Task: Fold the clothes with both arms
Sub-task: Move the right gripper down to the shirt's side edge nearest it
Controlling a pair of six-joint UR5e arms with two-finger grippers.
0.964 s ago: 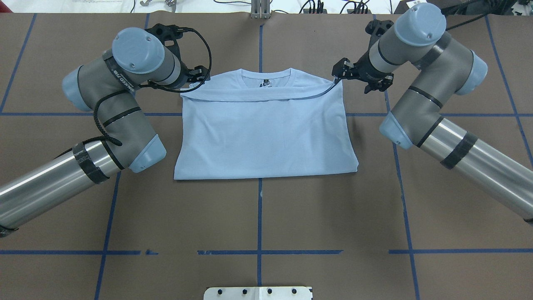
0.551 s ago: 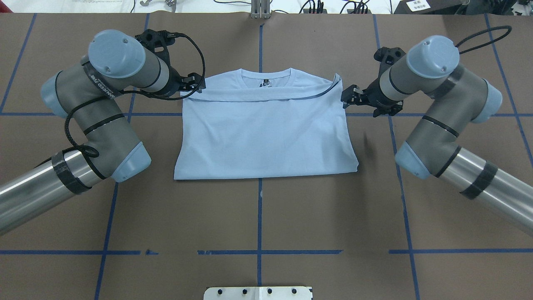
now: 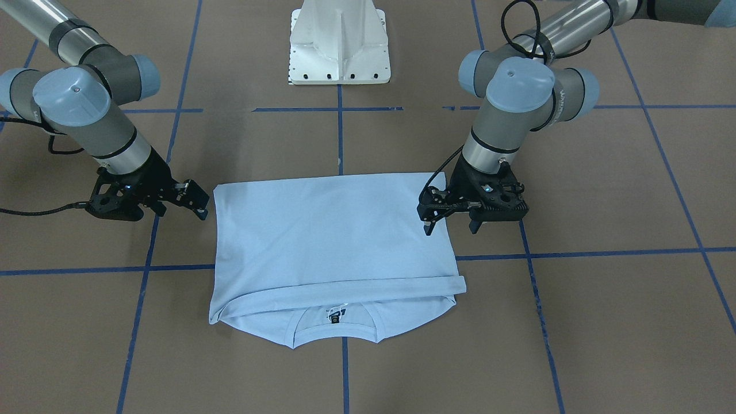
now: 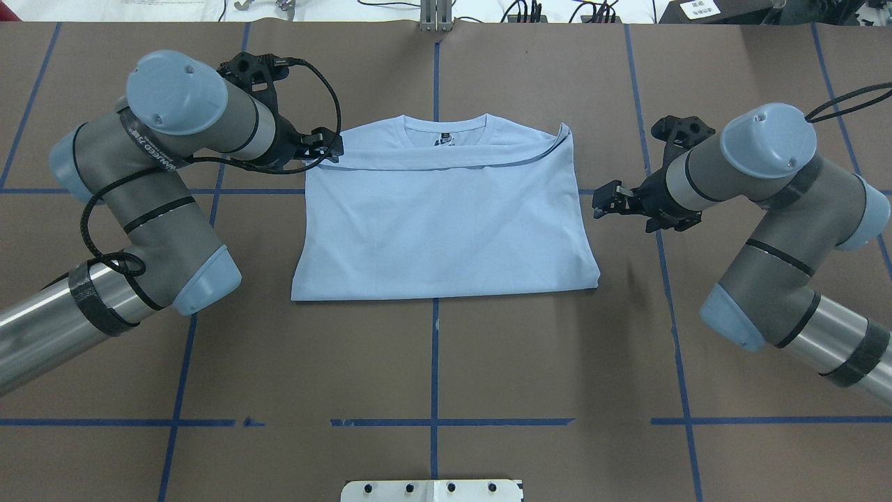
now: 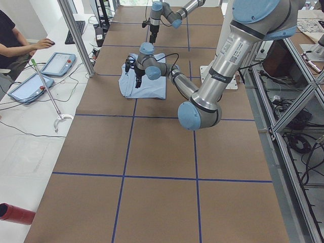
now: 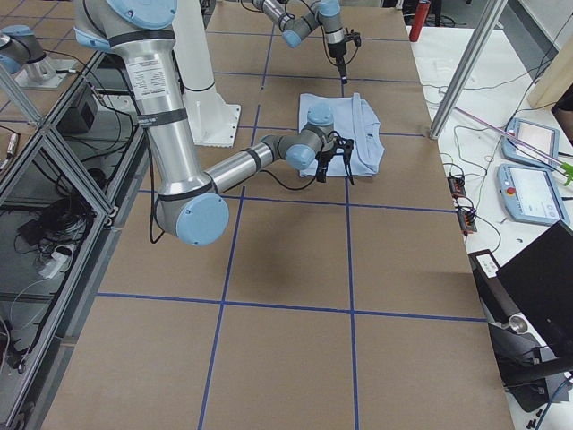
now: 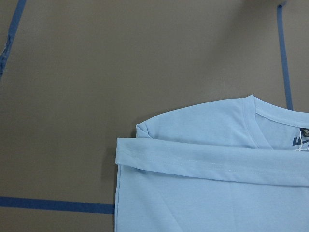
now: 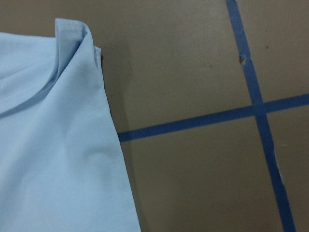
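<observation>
Where the left arm (image 4: 139, 181) reaches over the brown table (image 4: 432, 362), the left gripper (image 3: 450, 227) hangs at the near shoulder corner of the light blue T-shirt (image 4: 446, 223). Its fingers are spread wide and hold nothing, one over the cloth's edge and one off it. The shirt lies flat mid-table. Its hem is folded up just short of the round collar (image 4: 446, 124), which points at the far edge. The right gripper (image 4: 601, 202) is just beside the shirt's right edge, clear of the cloth, fingers parted and empty.
</observation>
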